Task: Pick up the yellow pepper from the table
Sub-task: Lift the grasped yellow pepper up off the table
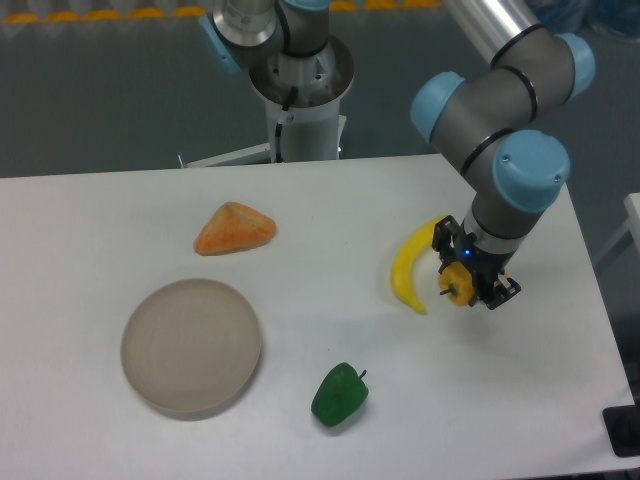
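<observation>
The yellow pepper [457, 287] is small and yellow-orange with a dark stem. It sits between the fingers of my gripper [468, 284] at the right side of the white table [300, 220]. The gripper's black fingers are closed around the pepper, and much of the pepper is hidden by them. I cannot tell whether the pepper rests on the table or is slightly lifted.
A long curved yellow banana [410, 266] lies just left of the gripper, nearly touching it. A green pepper [339, 394] lies at the front middle. A grey round plate [191, 345] is at the front left. An orange wedge-shaped item [235, 229] lies behind it.
</observation>
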`<action>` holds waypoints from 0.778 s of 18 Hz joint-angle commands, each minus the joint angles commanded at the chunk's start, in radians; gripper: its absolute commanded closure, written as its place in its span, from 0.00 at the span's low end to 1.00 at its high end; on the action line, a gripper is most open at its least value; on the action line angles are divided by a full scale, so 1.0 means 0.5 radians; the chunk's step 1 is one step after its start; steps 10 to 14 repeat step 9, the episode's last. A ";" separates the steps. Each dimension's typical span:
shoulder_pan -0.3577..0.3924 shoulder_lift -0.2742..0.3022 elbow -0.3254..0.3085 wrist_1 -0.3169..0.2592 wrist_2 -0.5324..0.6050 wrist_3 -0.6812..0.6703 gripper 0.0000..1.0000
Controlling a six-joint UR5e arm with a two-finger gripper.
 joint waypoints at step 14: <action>0.000 -0.037 0.000 0.043 0.028 0.003 1.00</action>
